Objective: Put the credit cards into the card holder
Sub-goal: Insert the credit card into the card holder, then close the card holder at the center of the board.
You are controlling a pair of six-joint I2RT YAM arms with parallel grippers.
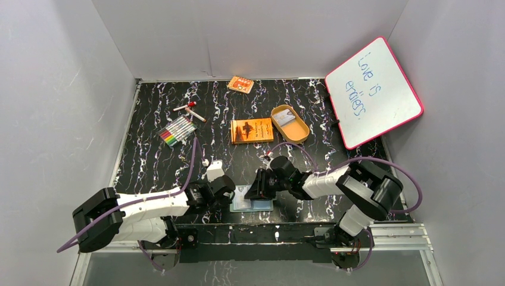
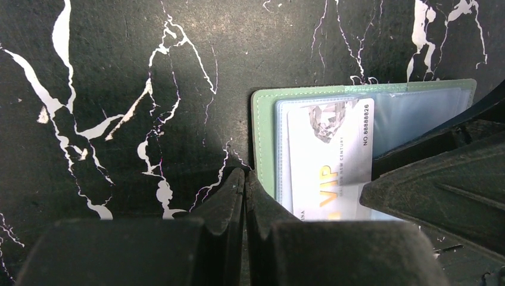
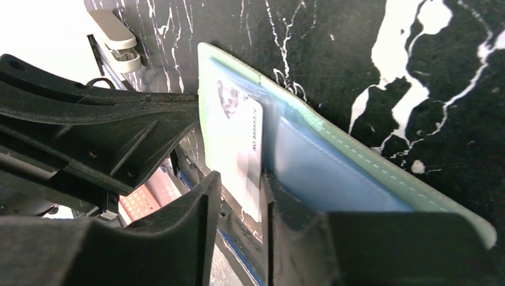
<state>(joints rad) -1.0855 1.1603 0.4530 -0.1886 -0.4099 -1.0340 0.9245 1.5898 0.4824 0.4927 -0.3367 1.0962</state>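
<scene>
Your card holder (image 1: 251,205) lies open and flat at the middle of the bench's (image 1: 149,161) near edge, between the two arms. Your left gripper (image 2: 244,179) has its jaws pressed together, the tips at the holder's left edge. Your right gripper (image 3: 238,179) stands narrowly parted over the silver VIP card (image 2: 327,161), which lies on the holder's left half at the clear pocket. How far in it sits, you cannot tell.

Lab rig: white-walled enclosure (image 1: 238,36), marbled table (image 1: 149,161)
</scene>
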